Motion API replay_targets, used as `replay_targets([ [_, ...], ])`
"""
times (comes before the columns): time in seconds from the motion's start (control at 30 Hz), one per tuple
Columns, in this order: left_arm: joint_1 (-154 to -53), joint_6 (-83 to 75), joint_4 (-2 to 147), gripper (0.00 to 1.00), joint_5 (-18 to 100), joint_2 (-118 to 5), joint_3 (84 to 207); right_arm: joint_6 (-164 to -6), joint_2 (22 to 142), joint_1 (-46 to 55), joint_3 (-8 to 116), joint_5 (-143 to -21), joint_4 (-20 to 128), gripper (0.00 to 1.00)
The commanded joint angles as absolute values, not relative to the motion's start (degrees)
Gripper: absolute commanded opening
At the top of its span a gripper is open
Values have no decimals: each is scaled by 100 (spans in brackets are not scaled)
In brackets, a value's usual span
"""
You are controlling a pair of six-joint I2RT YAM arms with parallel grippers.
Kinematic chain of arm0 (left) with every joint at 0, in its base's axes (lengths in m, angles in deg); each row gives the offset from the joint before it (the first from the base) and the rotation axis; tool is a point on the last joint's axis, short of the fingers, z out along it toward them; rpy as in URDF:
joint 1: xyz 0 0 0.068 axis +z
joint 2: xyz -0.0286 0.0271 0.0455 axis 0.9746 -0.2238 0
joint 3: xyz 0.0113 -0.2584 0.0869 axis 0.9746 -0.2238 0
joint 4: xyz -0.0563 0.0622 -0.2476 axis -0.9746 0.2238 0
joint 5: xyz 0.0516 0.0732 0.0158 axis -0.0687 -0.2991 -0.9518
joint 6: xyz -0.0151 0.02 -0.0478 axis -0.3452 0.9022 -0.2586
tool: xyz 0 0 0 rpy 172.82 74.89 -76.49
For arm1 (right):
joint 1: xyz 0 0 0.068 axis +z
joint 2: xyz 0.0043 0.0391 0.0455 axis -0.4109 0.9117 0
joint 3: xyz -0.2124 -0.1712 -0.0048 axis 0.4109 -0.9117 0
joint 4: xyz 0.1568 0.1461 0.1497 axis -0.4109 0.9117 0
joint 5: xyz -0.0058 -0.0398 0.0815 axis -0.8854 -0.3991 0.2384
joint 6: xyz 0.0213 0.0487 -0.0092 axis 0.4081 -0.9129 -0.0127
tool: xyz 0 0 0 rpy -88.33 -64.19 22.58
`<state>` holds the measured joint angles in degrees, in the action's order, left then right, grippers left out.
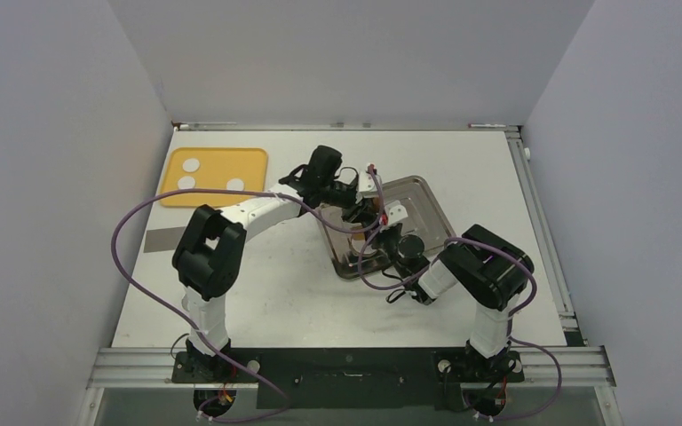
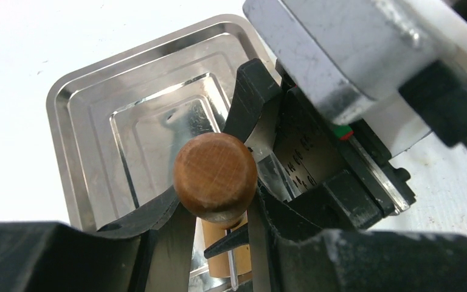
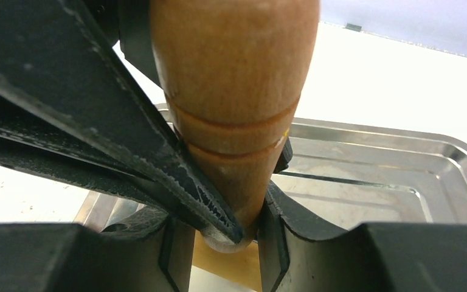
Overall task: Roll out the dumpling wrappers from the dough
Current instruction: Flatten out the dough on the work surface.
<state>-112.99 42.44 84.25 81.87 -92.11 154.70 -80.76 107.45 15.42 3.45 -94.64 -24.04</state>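
Three small white rounds of dough (image 1: 191,165) lie on a yellow board (image 1: 250,160) at the back left, far from both grippers. A wooden rolling pin is held over a metal tray (image 1: 426,200). My left gripper (image 2: 216,204) is shut on one round brown handle of the rolling pin (image 2: 214,176). My right gripper (image 3: 225,225) is shut lower down on the rolling pin (image 3: 237,91). In the top view the left gripper (image 1: 361,206) and right gripper (image 1: 389,232) meet above the tray's left half. No dumpling wrappers are in view.
The metal tray (image 2: 85,121) (image 3: 401,152) sits askew right of the table's centre. A grey flat card (image 1: 164,240) lies near the left edge, in front of the yellow board. White walls close in the table on three sides.
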Motion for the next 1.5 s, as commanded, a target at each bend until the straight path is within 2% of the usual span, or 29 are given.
replay_targets([
  [0.0, -11625, 4098, 9672, 0, 7928, -9838, 14718, -9208, 11317, 1953, -318, -9071, -94, 8],
  [0.5, -11635, 3999, 9411, 0, 8060, -9727, 14095, -9910, 11399, 2560, -727, -9385, -330, 8],
  [0.83, -11765, 3998, 9733, 0, 8230, -9074, 14060, -9487, 9845, 2841, -233, -9657, 1384, 8],
  [1.1, -11759, 4606, 11574, 0, 8089, -8813, 15959, -8505, 9063, 2766, 1043, -9915, 2338, 8],
  [1.3, -11758, 4599, 12076, 0, 7930, -8753, 17312, -7897, 8924, 2392, 1929, -9808, 1902, 8],
  [1.47, -11729, 4627, 12077, 0, 7811, -8743, 17701, -7413, 9257, 2242, 2486, -9648, 1802, 8],
])
